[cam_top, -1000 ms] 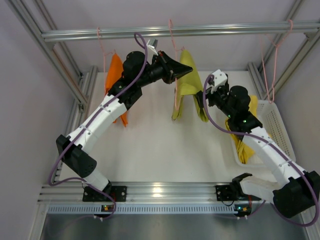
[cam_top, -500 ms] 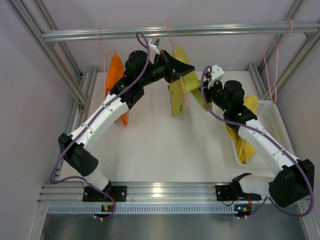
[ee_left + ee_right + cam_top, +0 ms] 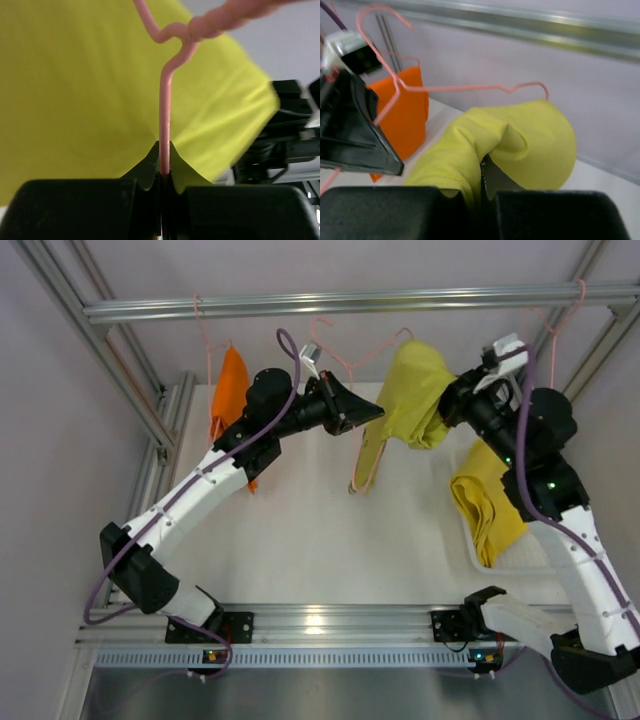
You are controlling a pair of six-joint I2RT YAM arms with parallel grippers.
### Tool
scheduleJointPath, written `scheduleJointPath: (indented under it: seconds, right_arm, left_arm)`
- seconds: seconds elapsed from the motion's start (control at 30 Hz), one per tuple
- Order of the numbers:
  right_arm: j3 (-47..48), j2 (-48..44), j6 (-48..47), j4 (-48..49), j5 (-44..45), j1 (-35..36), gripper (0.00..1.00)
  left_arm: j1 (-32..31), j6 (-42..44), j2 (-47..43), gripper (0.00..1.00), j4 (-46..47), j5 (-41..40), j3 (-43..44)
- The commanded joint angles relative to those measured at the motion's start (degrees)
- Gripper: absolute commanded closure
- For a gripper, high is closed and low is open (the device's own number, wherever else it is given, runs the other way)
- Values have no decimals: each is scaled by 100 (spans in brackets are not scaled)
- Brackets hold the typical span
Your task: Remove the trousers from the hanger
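- My left end effector (image 3: pixel 164 167) pinches the pink hanger (image 3: pixel 165 110); my right end effector (image 3: pixel 482 172) pinches the yellow-green trousers (image 3: pixel 415 390), nearly off, near the far-right corner.
- Yellow trousers (image 3: pixel 487 505) lie at the right edge; orange trousers (image 3: pixel 232 380) hang far-left, not yet removed.

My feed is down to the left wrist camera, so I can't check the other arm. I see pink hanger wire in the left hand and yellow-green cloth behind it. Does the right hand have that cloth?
Observer: Yes, the right wrist view shows the right hand shut on a fold of the yellow-green trousers.
Operator: What's on the left hand's other side?
Observer: The orange trousers hang farther left, apart from the hanger that the left hand clamps.
Operator: Any pair already off?
Observer: The yellow trousers lie in the white basket, far right in the top view.
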Motion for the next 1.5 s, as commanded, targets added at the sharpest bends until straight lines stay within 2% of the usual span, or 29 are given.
scheduleJointPath:
  seconds: [0.0, 0.2, 0.57, 0.77, 0.83, 0.87, 0.97, 1.03, 1.17, 1.2, 1.23, 1.3, 1.37, 1.47]
  right_arm:
    - [1224, -519, 426, 316, 40, -126, 100]
    - [2516, -528, 285, 368, 329, -126, 100]
    - [4451, -212, -804, 895, 848, -126, 100]
    - [4935, -212, -1630, 1352, 1032, -126, 100]
    - [4989, -291, -2348, 1440, 1444, -135, 100]
    - [4980, -343, -2352, 1432, 1446, -135, 100]
    - [4945, -554, -3141, 1240, 2094, -161, 100]
    - [4753, -826, -3747, 862, 2499, -179, 100]
    - [3385, -1441, -5100, 870, 3316, -205, 100]
    - [3111, -1625, -5703, 861, 3779, -205, 100]
    - [2786, -1723, -6040, 1078, 4027, -188, 100]
    - [1539, -2125, -7065, 1571, 4537, -83, 100]
    - [444, -2425, -7509, 2160, 4662, 14, 100]
    - [-430, -2707, -7818, 2240, 4899, 50, 100]
  left_arm:
    - [27, 643, -421, 100, 655, 28, -239]
    - [-175, 960, -412, 100, 576, -42, -530]
    - [-360, 1180, -325, 100, 357, -227, -1013]
    - [-377, 1250, -351, 100, 304, -244, -1137]
    - [-377, 1285, -351, 100, 286, -253, -1111]
    - [-377, 1303, -351, 100, 277, -244, -1111]
    - [-377, 1347, -333, 100, 277, -235, -1032]
    - [-377, 1338, -289, 100, 268, -192, -953]
    - [-377, 1303, -193, 100, 321, -148, -794]
    - [-377, 1285, -149, 100, 313, -147, -751]
    - [-377, 1250, -131, 100, 321, -130, -698]
    - [-377, 1233, -87, 100, 313, -95, -671]
    - [-377, 1215, -70, 100, 304, -68, -654]
    - [-377, 1224, -52, 100, 286, -42, -592]
